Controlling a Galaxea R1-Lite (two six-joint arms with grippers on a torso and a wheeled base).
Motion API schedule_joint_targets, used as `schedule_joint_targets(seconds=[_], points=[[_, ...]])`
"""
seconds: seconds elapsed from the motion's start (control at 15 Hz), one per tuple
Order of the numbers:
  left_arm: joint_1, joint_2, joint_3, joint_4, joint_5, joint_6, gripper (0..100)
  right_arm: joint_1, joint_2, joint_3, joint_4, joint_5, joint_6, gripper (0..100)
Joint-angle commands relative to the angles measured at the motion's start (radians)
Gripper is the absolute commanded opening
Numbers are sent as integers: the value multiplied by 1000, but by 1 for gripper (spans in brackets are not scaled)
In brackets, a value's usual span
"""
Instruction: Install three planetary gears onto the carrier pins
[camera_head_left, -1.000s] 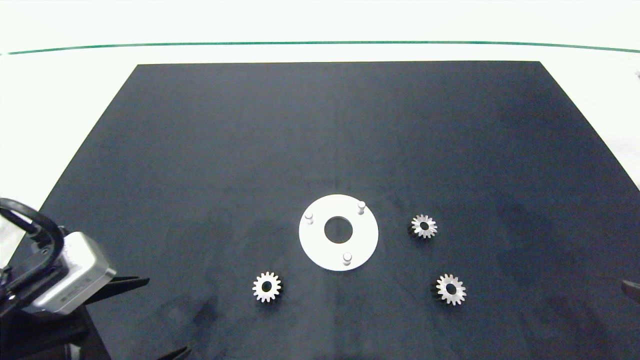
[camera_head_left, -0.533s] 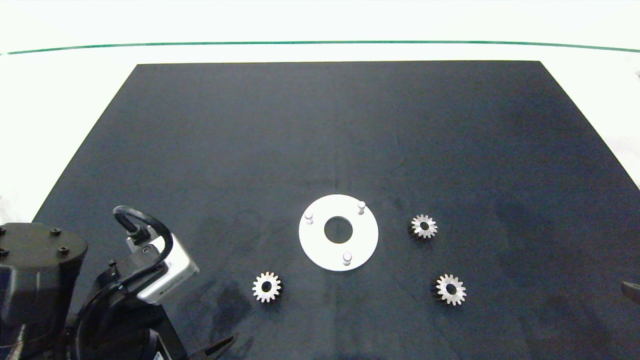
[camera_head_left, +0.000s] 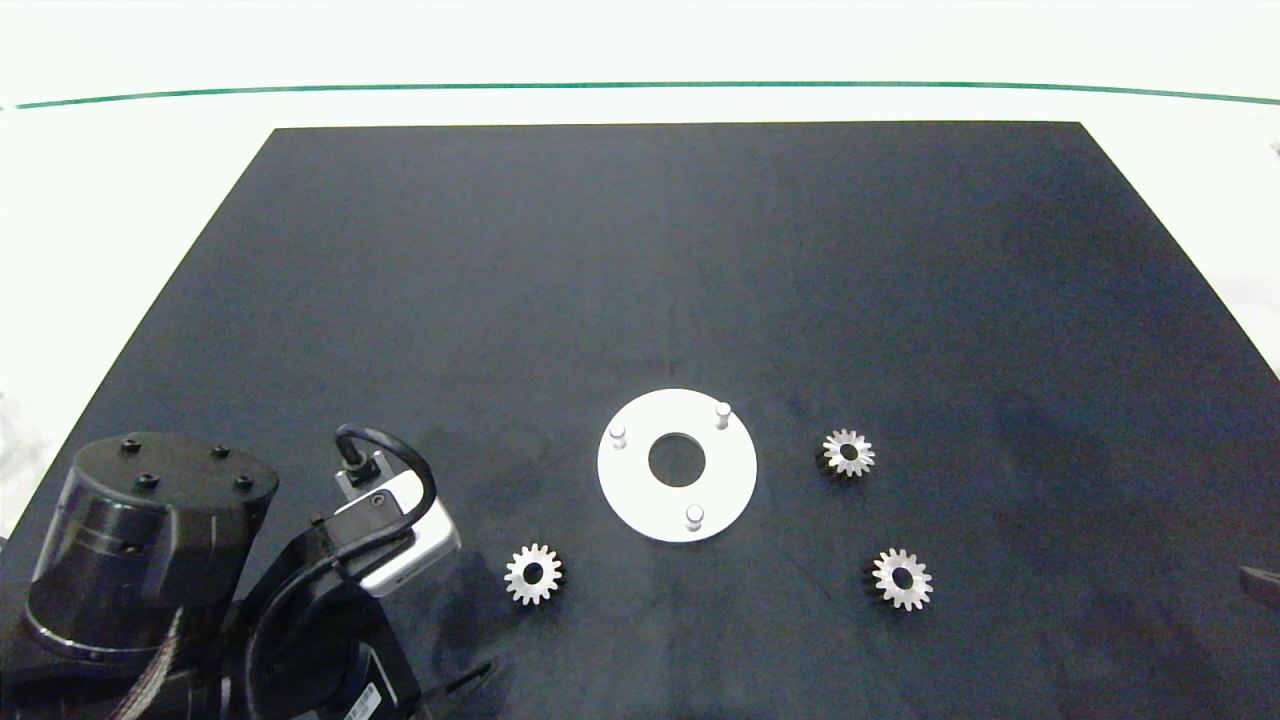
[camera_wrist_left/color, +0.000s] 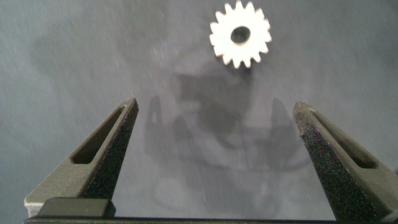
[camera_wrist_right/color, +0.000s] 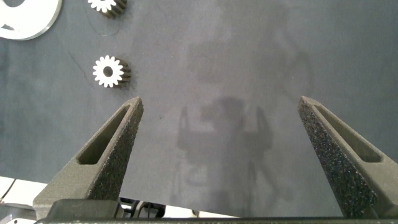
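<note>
A black mat (camera_head_left: 640, 280) covers the white table (camera_head_left: 120, 180). On it lies the white disc (camera_head_left: 735, 470) with three bare carrier pins (camera_head_left: 694, 516); the planetary gears (camera_head_left: 533, 574) lie loose around it, one left, two right. The left gripper (camera_wrist_left/color: 214, 155) hovers spread just short of the left gear; the right gripper (camera_wrist_right/color: 221, 152), spread, waits at the mat's right edge.
</note>
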Motion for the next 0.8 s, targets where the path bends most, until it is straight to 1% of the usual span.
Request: schedule_joint_targets(seconds=[0.07,0.27,0.4,0.53,0.67,0.8], points=[[0,60,-3,-36,7,2,100,0,-3,0,2,1,-1,100],[-2,83,-3,-38,7,-3,100,0,-2,1,4,2,-1,100],[-3,100,-11,-41,6,-3,100,0,0,1,2,12,-1,100],[-17,120,-22,-55,4,-11,100,0,1,8,2,16,-1,100],[-29,136,-45,-62,3,-26,100,0,6,11,2,19,-1,100],[-36,149,-57,-75,0,-31,100,0,7,9,2,22,-1,100]])
